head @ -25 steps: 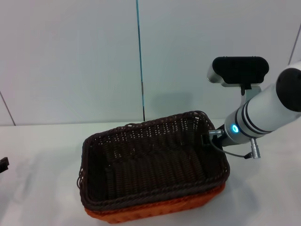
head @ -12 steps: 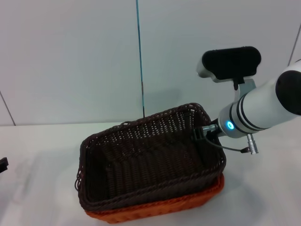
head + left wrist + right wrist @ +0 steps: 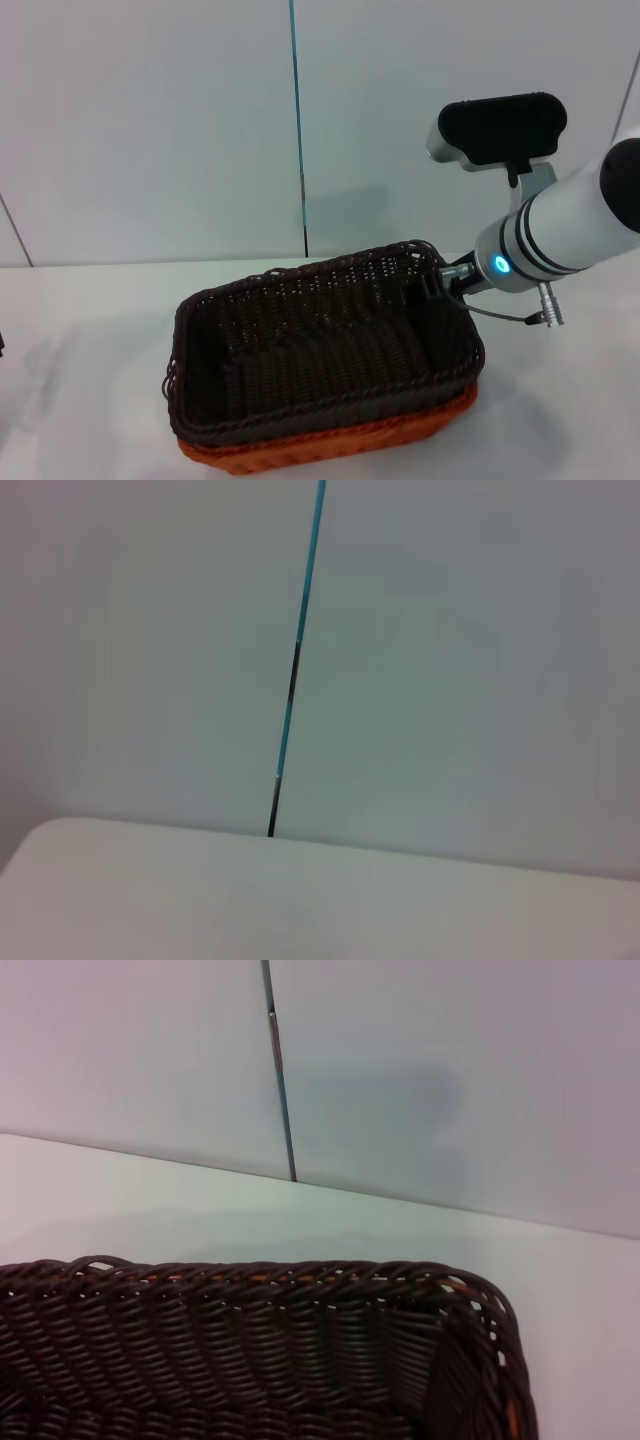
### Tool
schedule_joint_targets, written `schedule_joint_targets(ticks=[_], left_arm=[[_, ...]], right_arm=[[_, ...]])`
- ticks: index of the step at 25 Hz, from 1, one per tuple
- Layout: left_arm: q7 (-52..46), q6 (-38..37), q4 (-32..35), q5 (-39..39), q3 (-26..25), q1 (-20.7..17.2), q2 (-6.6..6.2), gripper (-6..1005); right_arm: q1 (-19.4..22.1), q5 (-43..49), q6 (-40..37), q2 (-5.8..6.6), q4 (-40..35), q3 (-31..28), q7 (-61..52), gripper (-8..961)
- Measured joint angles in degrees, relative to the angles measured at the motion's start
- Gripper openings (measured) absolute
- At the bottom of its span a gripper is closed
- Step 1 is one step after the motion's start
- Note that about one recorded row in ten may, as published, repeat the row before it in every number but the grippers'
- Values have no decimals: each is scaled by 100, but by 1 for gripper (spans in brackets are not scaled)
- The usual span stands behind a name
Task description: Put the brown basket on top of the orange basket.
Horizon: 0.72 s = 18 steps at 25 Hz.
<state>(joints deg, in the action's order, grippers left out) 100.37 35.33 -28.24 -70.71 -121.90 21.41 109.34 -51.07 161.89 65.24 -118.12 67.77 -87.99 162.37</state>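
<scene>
Two baskets: dark brown woven wicker basket [image 3: 325, 345] nested in bright orange woven wicker basket [image 3: 330, 448]. Right gripper [image 3: 440, 285] meets the brown basket's right rim; finger state indiscernible.

Head view: looks forward and down from above, wall [image 3: 150, 120] at 12 o'clock, brown basket [image 3: 320, 350] centred low; right wrist view: sits close over that basket's [image 3: 250, 1360] rim, facing the wall; left wrist view: shows only table [image 3: 300, 900] and wall seam [image 3: 295, 660], shared by all three.
</scene>
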Motion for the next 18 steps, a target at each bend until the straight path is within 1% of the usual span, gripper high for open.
schedule_joint_targets(ticks=[3,5,7,9,10,12,18], left_arm=[[0,0,-5,-5,-1,-4,-1,935],[0,0,-6,-7,-1,-5,3,935],[0,1,-9,1,-3,-5,12,935],[0,8,-28,14,-34,-5,27,935],[0,11,-47,16,-65,-7,45,935],[0,10,-102,10,-150,-13,96,935],[0,8,-243,-7,-374,-23,242,935]], right_arm=[[24,6,-13,9,106,1,-1,773],[74,100,26,6,356,18,-2,811],[137,381,144,-20,700,26,-3,849],[198,575,204,4,934,45,-4,887],[240,607,153,37,1003,67,-4,906],[400,606,-173,122,1067,157,-4,929],[1141,604,-1762,243,1130,257,-4,931]])
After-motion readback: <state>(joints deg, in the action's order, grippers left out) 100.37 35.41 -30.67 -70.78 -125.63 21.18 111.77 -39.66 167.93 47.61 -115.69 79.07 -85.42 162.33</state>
